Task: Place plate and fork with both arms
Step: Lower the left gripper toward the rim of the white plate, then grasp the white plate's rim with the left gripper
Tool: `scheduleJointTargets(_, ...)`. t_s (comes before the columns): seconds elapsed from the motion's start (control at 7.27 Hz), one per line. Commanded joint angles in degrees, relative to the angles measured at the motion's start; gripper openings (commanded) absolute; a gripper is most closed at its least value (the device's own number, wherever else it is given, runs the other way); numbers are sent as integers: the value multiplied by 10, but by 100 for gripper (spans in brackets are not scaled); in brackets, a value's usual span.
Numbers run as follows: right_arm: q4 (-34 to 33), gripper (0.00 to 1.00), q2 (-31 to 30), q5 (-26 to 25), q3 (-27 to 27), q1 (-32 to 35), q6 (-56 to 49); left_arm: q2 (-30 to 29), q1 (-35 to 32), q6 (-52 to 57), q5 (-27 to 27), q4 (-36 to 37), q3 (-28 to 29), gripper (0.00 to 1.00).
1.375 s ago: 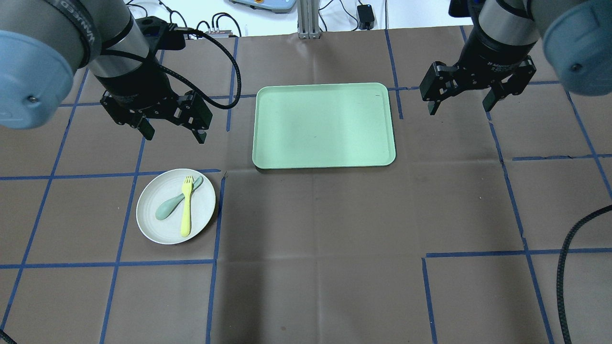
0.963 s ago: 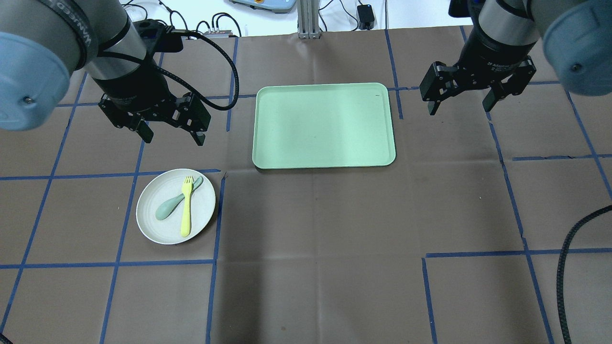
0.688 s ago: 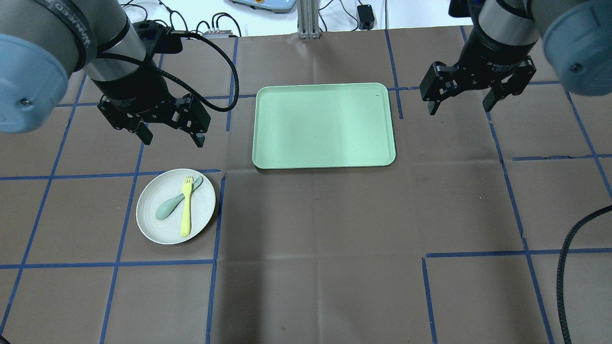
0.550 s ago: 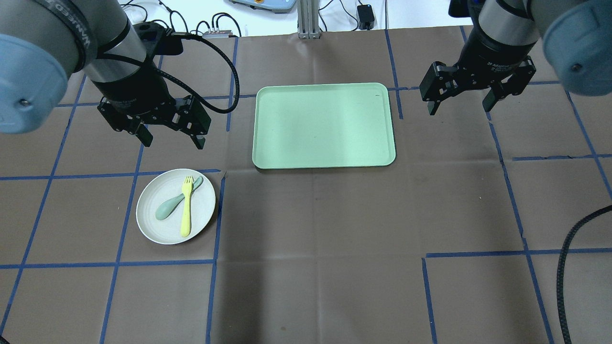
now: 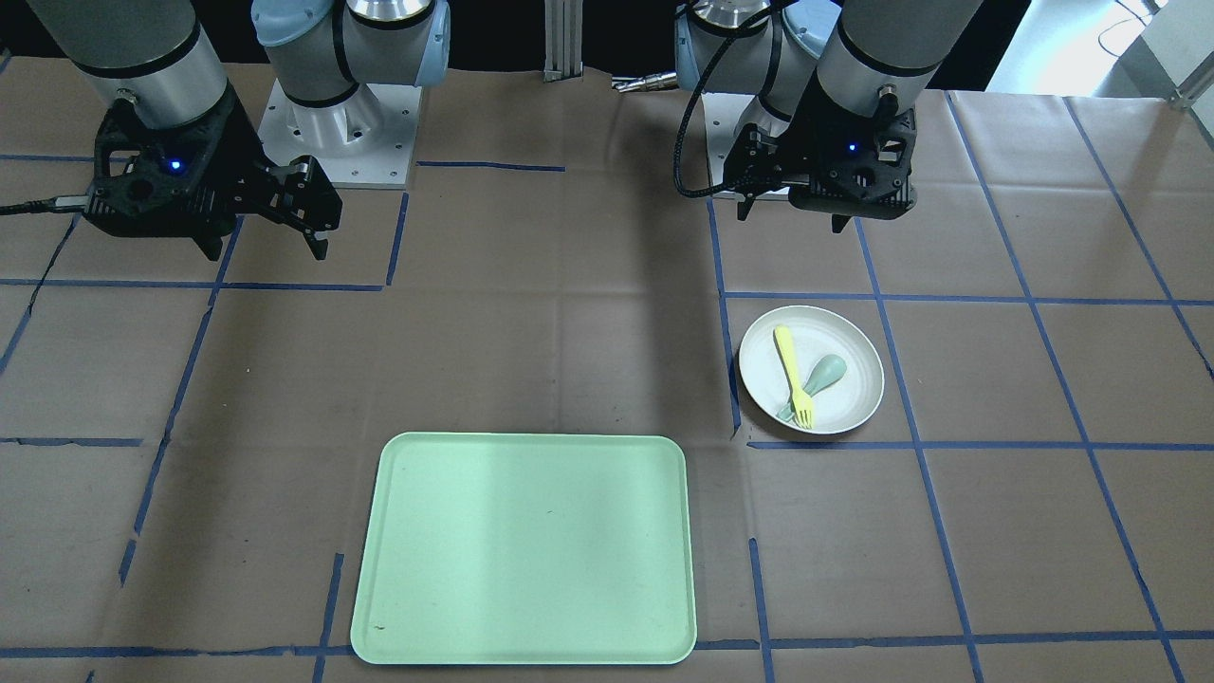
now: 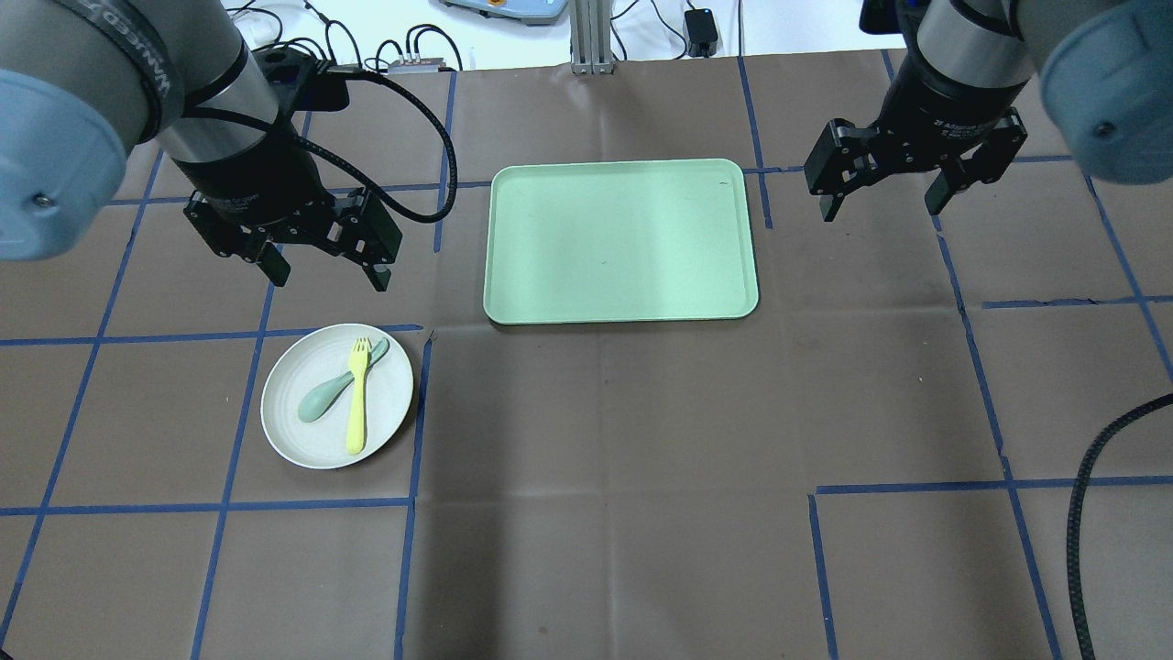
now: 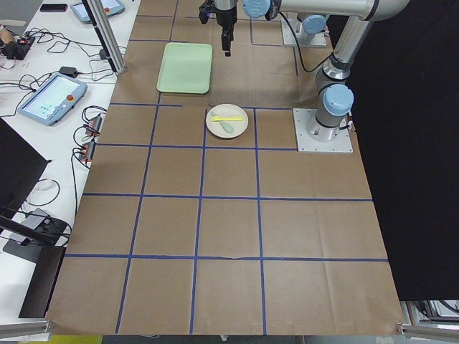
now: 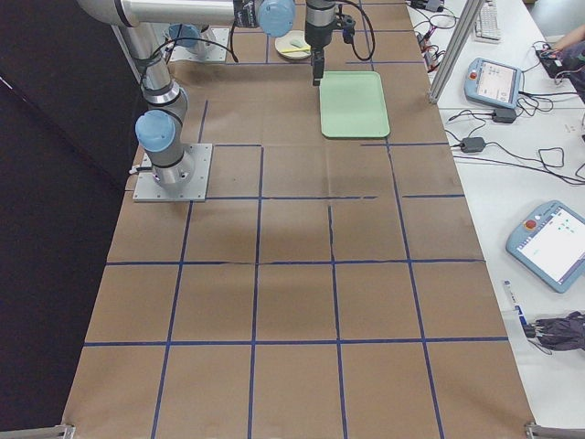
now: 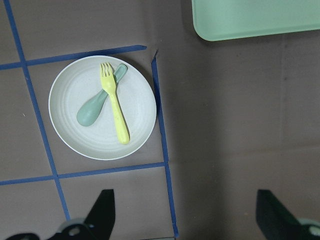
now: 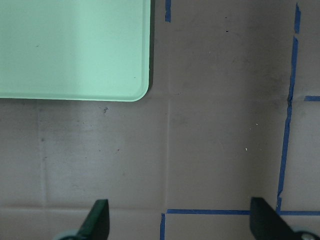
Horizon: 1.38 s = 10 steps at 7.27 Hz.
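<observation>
Hanging above the brown paper-covered table (image 6: 641, 412), the left arm's black two-finger gripper (image 6: 330, 278) has its jaws spread wide with nothing between them. It is near the round off-white shallow plate (image 6: 293, 435) without touching it. The plate rests on the table inside a square of blue tape lines (image 6: 229, 504), to the robot's left of the pale green rectangular tray (image 6: 620, 240) and apart from it. The slim pale-yellow plastic fork (image 6: 357, 403) lies in the plate, tines toward the tray's side, crossing over the handle of a grey-green spoon (image 6: 321, 401). The right arm's black gripper (image 6: 882, 209) is also spread wide and empty, raised over bare paper just beside the tray's right edge.
</observation>
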Motion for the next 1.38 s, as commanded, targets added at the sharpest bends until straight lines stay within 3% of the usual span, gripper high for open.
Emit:
scheduleJointTargets(0.0,0,100,0,0,1,0,0,-6,13,16,0,3,-12,100)
scheduleJointTargets(0.28,0,100,0,0,0,-1,0,-9,48,90,1,20,-28,99)
scheduleJointTargets(0.69,0,100,0,0,1,0,0,-10,126,247,0,138,-133,99)
scheduleJointTargets(0.96,0,100,0,0,1,-1,0,-27,181,262,0,244,-212,99)
scheduleJointTargets(1.24,0,100,0,0,1,0,0,-80,230,269,-4,289,-236,99)
